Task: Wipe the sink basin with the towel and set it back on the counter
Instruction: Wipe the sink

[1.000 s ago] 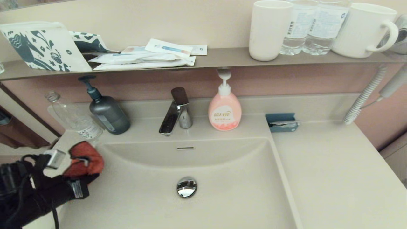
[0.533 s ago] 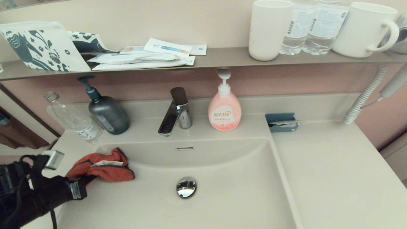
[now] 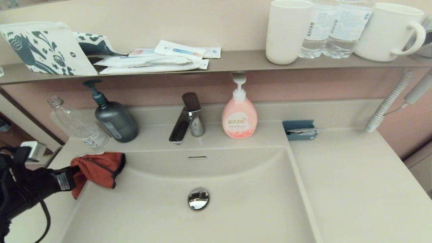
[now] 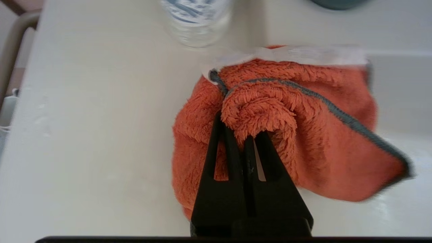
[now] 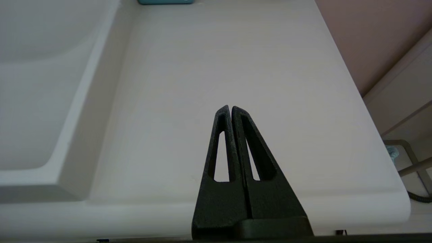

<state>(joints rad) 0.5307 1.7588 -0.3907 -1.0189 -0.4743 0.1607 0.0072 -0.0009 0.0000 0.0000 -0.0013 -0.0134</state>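
The orange-red towel [image 3: 98,167] with dark trim lies bunched over the back left rim of the sink basin [image 3: 236,189], part on the counter [image 3: 354,182], part drooping into the basin. My left gripper [image 3: 75,176] is shut on the towel [image 4: 280,135], pinching a fuzzy fold at its near edge; in the left wrist view the left gripper [image 4: 240,130] has its tips buried in the cloth. The chrome drain plug [image 3: 198,198] sits mid-basin. My right gripper [image 5: 231,108] hovers shut and empty over the counter [image 5: 236,67] right of the basin, out of the head view.
Behind the towel stand a clear plastic bottle [image 3: 79,125] and a dark pump bottle [image 3: 114,119]. The faucet [image 3: 186,118], the pink soap bottle [image 3: 239,116] and a blue holder [image 3: 299,130] line the back. A wall shelf [image 3: 236,60] holds cups and packets.
My left gripper has pulled back to the left with the towel, dragging it out of the basin's left slope up onto the back left rim.
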